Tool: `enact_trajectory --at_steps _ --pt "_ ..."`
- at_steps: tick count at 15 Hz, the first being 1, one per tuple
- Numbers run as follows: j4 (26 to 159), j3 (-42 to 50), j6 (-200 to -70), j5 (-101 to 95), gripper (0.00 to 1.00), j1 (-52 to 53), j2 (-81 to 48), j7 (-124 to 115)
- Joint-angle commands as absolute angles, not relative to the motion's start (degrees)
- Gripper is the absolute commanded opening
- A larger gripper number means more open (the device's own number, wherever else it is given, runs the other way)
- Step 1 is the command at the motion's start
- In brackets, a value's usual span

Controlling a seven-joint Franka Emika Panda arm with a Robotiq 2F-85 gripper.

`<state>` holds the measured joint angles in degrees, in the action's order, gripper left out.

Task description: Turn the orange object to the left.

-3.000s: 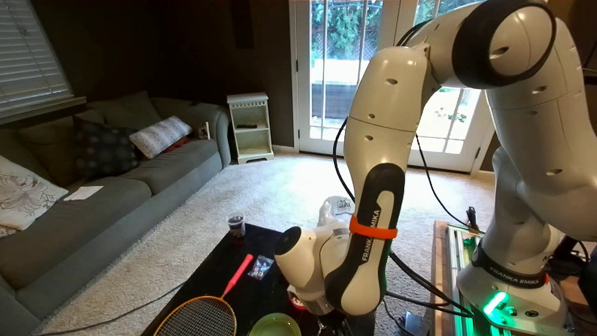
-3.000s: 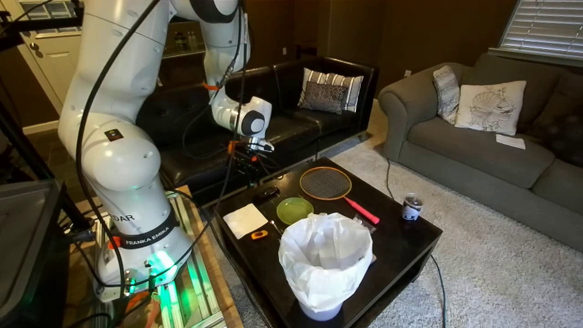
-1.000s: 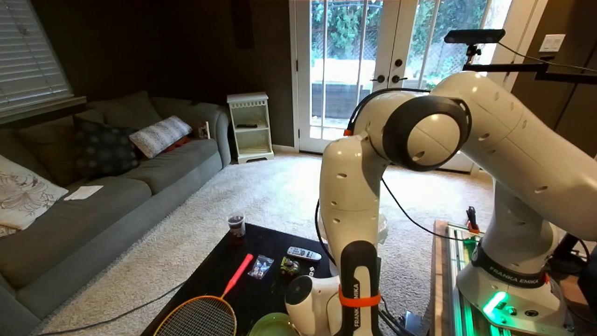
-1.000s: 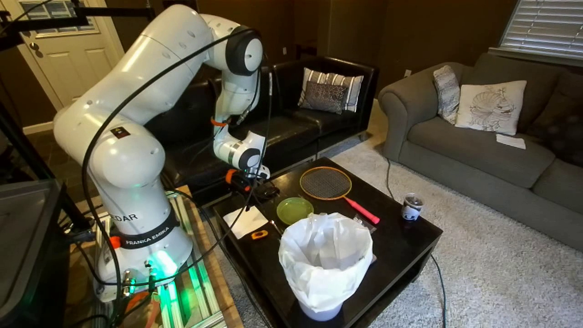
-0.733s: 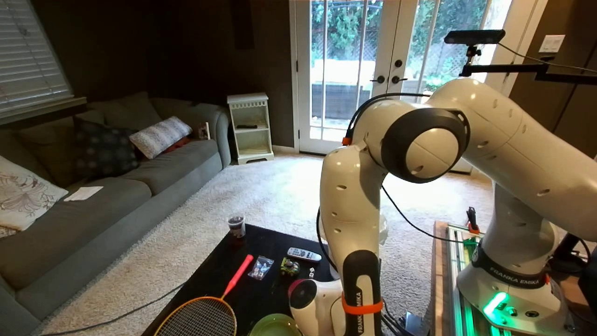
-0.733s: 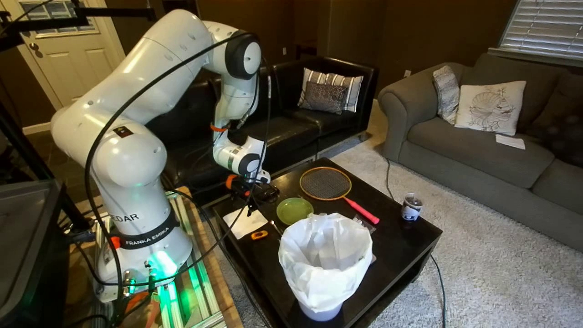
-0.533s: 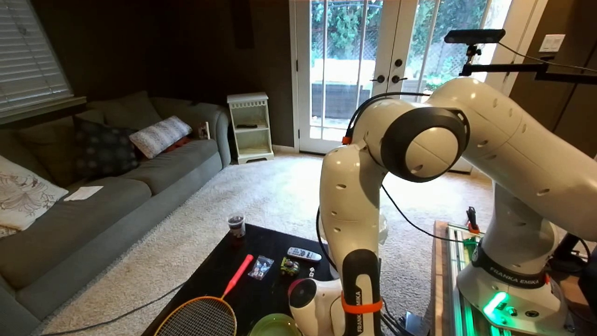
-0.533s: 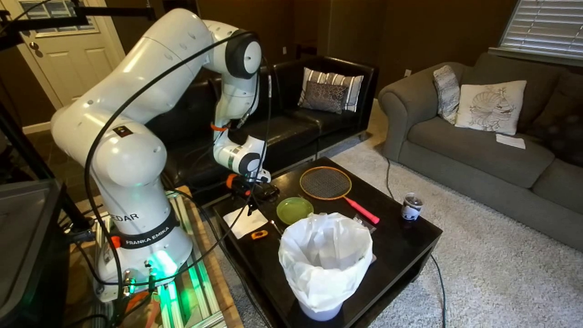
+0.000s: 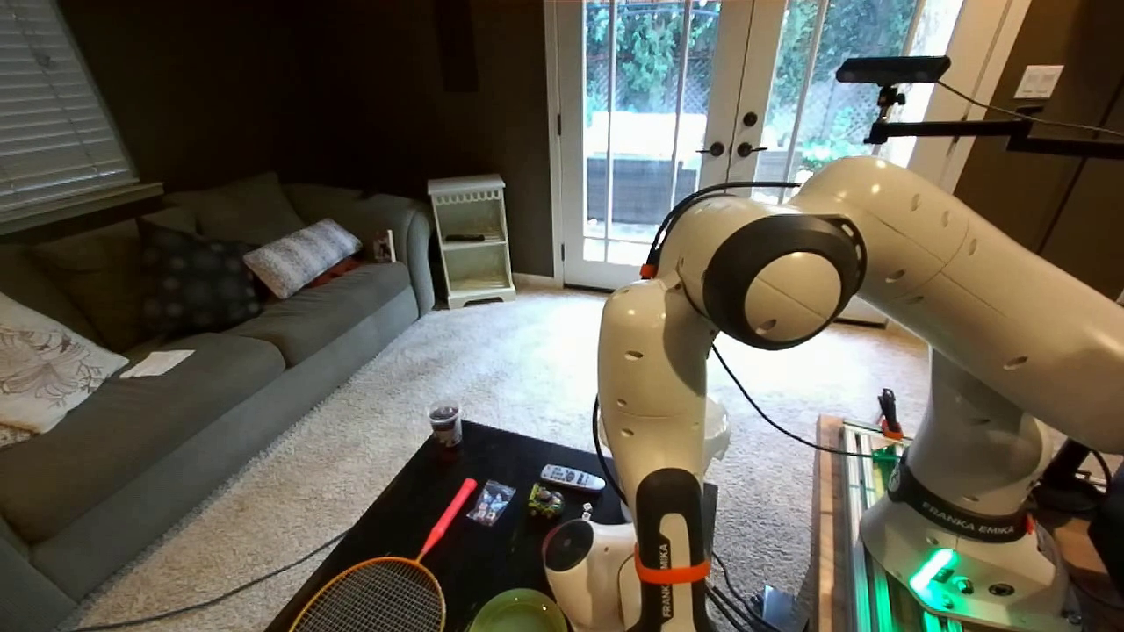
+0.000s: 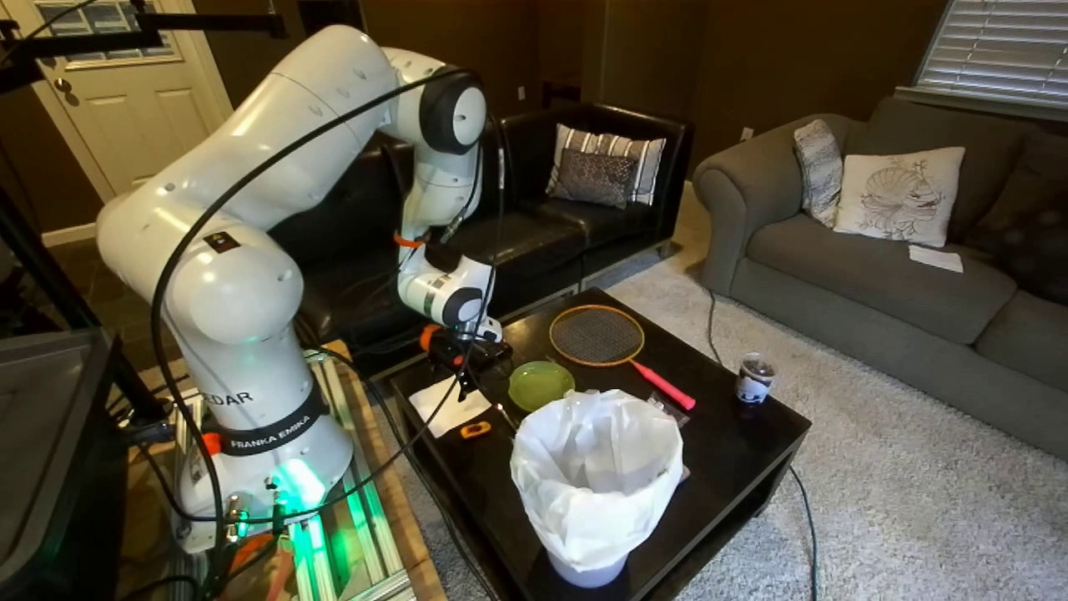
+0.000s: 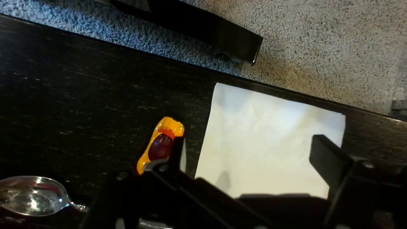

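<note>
The orange object, a small orange-yellow toy car (image 10: 476,430) with a dark red top, lies on the black table (image 10: 734,467) beside a white paper sheet (image 10: 446,406). In the wrist view the orange object (image 11: 152,152) is left of the paper (image 11: 270,140), partly covered by my left finger. My gripper (image 11: 249,143) is open, its fingers wide apart above the paper with nothing between them. In an exterior view the gripper (image 10: 467,380) hangs over the paper near the table's edge, a little behind the orange object. The arm hides the orange object elsewhere.
A spoon (image 11: 35,195) lies left of the orange object. A green plate (image 10: 541,386), a racket (image 10: 597,335) and a white-lined bucket (image 10: 596,484) stand close by. A remote (image 9: 572,477) and a cup (image 9: 445,425) are farther along the table. A dark sofa (image 10: 534,242) stands behind.
Over three seconds the arm has come down, bringing the gripper low over the paper. In the last half second it has shifted slightly. The orange object has not visibly moved.
</note>
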<state>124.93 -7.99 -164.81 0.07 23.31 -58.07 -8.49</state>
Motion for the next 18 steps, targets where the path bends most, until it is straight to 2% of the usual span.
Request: enact_trajectory --at_steps 1,18 --pt "121.7 -8.0 -166.6 1.3 1.00 22.9 -61.9 -10.1" --pt "115.6 -6.1 -169.5 4.4 1.00 21.7 -70.4 -14.4"
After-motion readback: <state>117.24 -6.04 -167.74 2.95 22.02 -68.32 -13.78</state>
